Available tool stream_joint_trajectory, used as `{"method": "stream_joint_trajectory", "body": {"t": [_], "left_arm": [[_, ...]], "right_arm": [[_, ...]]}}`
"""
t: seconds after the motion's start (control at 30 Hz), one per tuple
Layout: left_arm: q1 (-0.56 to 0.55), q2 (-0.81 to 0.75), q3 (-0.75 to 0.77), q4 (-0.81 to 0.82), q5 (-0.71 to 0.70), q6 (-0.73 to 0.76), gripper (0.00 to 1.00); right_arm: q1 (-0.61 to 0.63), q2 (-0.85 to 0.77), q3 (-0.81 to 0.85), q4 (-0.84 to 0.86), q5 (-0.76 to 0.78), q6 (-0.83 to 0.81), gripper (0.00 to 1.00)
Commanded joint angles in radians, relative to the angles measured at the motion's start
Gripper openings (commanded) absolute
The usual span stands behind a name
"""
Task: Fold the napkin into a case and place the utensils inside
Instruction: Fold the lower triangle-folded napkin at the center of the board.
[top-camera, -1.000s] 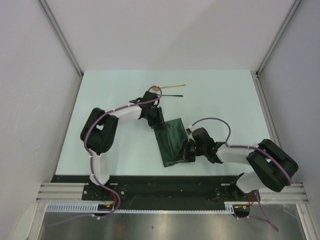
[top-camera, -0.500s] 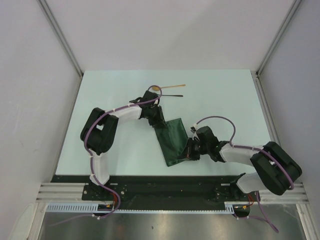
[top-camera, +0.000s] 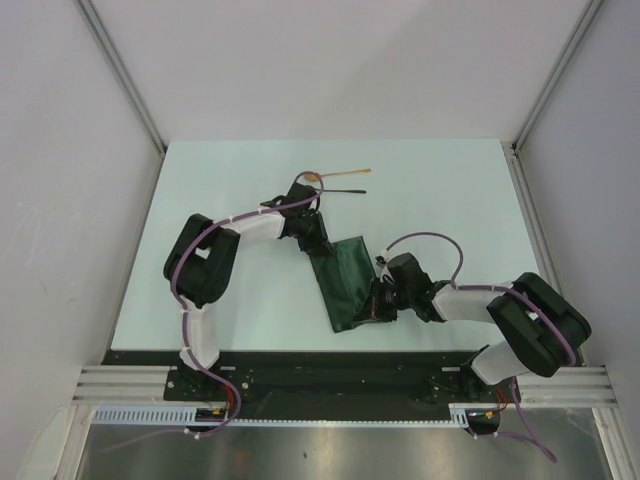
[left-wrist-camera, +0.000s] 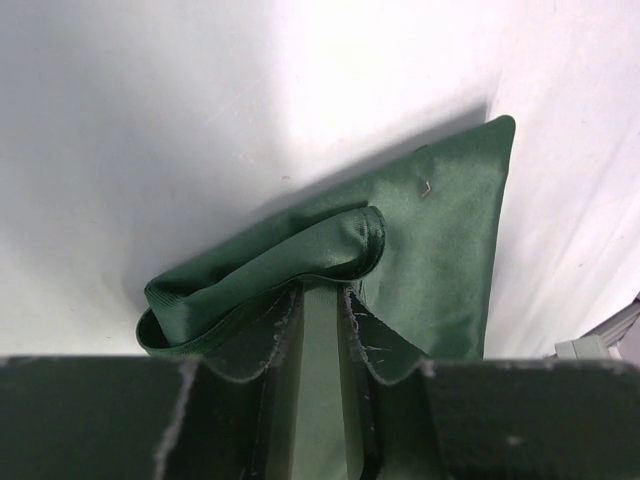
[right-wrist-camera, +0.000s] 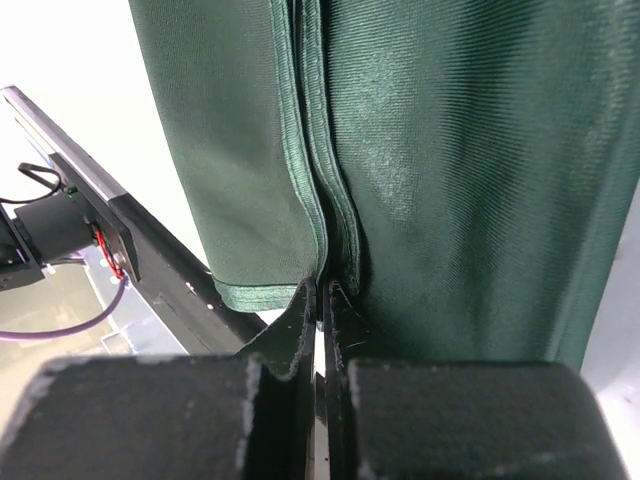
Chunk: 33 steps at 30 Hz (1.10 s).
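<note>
Okay, the napkin (top-camera: 348, 283) lay on the pale matte desk (top-camera: 220, 200), near the middle and toward the near edge. It was dark green woven cloth with a fine ribbed weave and a slight sheen, folded into a long, narrow slanted strip of several layers.

The left pincer (top-camera: 318, 245) was at the strip's far-left corner. In the left wrist view a soft rolled fold of cloth bulged just ahead of the fingertips, its stitched hem curling over, and a flat pointed corner lay out to the right. The jaws stood narrowly apart with green cloth showing in the gap. Could not tell if the cloth was actually clamped.

The right pincer (top-camera: 378, 303) was at the strip's right edge, toward the near end. It was closed tight on the napkin. In the right wrist view two stitched hems ran side by side straight down into the pinched tips, with smooth cloth on both sides. The pads looked dark, rough and scuffed.

Utensils: gold spoon (top-camera: 345, 172), slim and shiny, and black spoon (top-camera: 345, 190), slim and glossy. They lay nearly parallel, close together at the far side of the desk, the gold one farther back. Both were outside the napkin and well apart from it.
</note>
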Motion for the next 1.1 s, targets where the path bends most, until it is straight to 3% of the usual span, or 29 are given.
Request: {"method": "stream_joint_trajectory", "body": {"t": [0.0, 0.1, 0.13, 0.3, 0.47, 0.73, 1.07], "left_arm": [[-0.005, -0.020, 0.005, 0.035, -0.030, -0.022, 0.23], [-0.005, -0.045, -0.009, 0.036, -0.025, -0.022, 0.23], [-0.005, -0.065, -0.015, 0.039, -0.022, -0.019, 0.23], [-0.005, -0.095, -0.015, 0.027, -0.006, -0.016, 0.24], [-0.004, -0.102, -0.035, 0.039, 0.021, -0.028, 0.25], [-0.005, -0.099, -0.043, 0.043, 0.031, -0.031, 0.26], [0.001, 0.015, 0.040, 0.049, 0.027, -0.054, 0.25]], "right_arm": [[-0.003, -0.042, 0.018, -0.057, 0.028, -0.047, 0.01], [-0.012, -0.073, 0.049, -0.110, 0.031, -0.068, 0.07], [-0.015, -0.081, 0.058, -0.127, 0.032, -0.075, 0.14], [-0.024, -0.119, 0.135, -0.250, 0.060, -0.153, 0.29], [-0.038, -0.064, 0.193, -0.275, 0.061, -0.208, 0.34], [-0.040, 0.067, 0.265, -0.206, 0.011, -0.226, 0.22], [-0.024, 0.103, 0.149, -0.077, -0.015, -0.168, 0.13]]}}
